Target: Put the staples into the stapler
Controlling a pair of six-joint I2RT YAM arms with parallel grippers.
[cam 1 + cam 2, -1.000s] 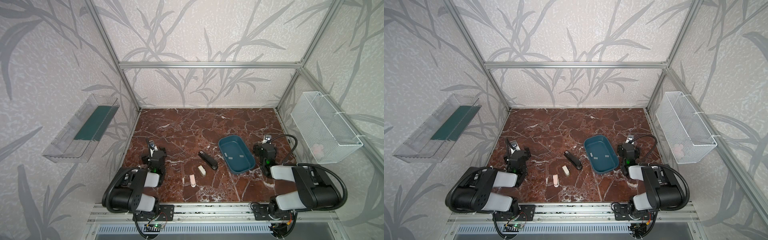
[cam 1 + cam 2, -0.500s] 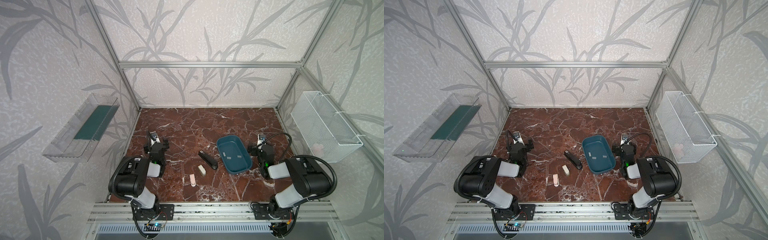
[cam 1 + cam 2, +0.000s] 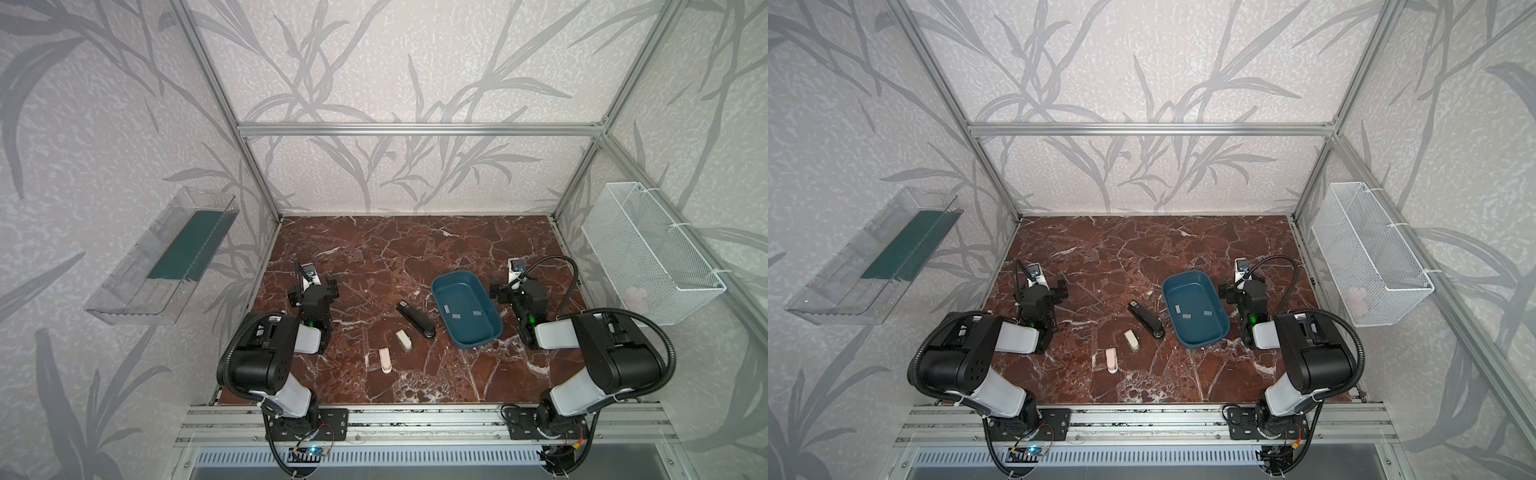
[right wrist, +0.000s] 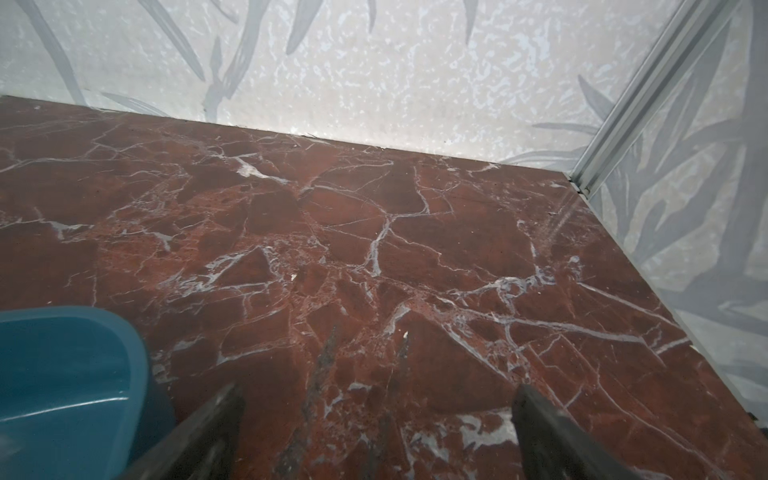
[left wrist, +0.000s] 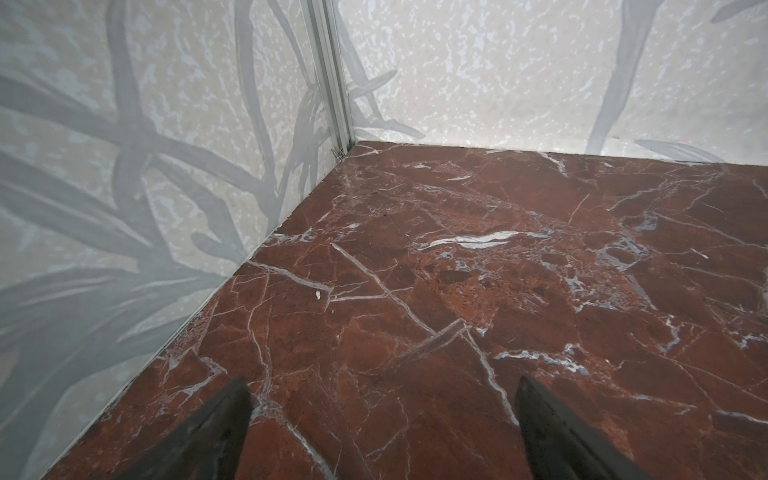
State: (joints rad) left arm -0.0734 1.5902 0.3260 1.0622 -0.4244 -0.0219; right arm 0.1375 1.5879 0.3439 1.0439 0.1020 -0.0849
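At three o'clock of the tray (image 3: pixel 478 337), the right tool (image 4: pixel 378 392) gapes empty, like the left tool (image 5: pixel 382 384); nothing begun, lifting staples (image 3: pixel 457 315) probably comes next.

Black-and-white arms (image 3: pixel 270 357), looped black cables (image 3: pixel 669 357), black-fingered left hand (image 5: pixel 382 384)

Ahead of my left claw (image 5: pixel 384 381) the marble floor (image 5: pixel 457 291) lies bare right up to the corner walls (image 5: pixel 540 62). My right claw (image 4: pixel 378 388) has bare floor ahead too, but the blue tray (image 4: pixel 62 353) sits just beside it, toward the middle. The black stapler (image 3: pixel 415 320), beige stapler (image 3: pixel 403 338) and pink stapler (image 3: pixel 385 359) block the centre strip between my arms
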